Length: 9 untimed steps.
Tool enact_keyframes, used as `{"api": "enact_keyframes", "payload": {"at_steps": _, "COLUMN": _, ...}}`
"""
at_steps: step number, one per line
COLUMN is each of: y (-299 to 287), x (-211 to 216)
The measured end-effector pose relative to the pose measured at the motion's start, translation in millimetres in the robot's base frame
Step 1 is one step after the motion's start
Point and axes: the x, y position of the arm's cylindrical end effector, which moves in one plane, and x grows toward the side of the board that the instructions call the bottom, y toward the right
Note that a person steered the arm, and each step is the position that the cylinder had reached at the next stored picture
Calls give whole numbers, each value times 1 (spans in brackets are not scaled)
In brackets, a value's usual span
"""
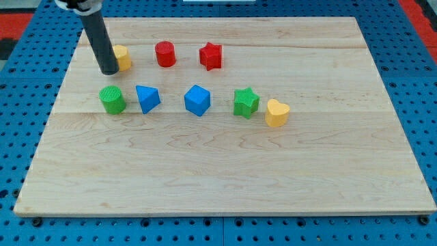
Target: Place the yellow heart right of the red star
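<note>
Yellow heart (pixel 276 113) waits low on the wooden board (pixel 218 178), beside the green star (pixel 246 102), below and right of the red star (pixel 211 57).
You should swing under it and push up-board, stopping right of the red star. My tip (pixel 109 71), a bare rod grasping nothing, stands far left, touching the other yellow block (pixel 123 57).

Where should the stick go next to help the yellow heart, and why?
Probably my tip should travel to the view's right and down, toward the yellow heart. It now sits beside another yellow block, far from the heart, which lies below-right of the red star.
</note>
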Motion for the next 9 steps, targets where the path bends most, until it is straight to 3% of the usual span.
{"api": "enact_keyframes", "payload": {"at_steps": 3, "y": 7, "x": -8}}
{"api": "enact_keyframes", "payload": {"at_steps": 4, "y": -21, "x": 7}}
{"api": "enact_keyframes", "payload": {"at_steps": 5, "y": -77, "x": 31}}
{"api": "enact_keyframes", "payload": {"at_steps": 6, "y": -75, "x": 112}}
{"api": "enact_keyframes", "payload": {"at_steps": 7, "y": 22, "x": 150}}
{"api": "enact_keyframes", "payload": {"at_steps": 9, "y": 265, "x": 135}}
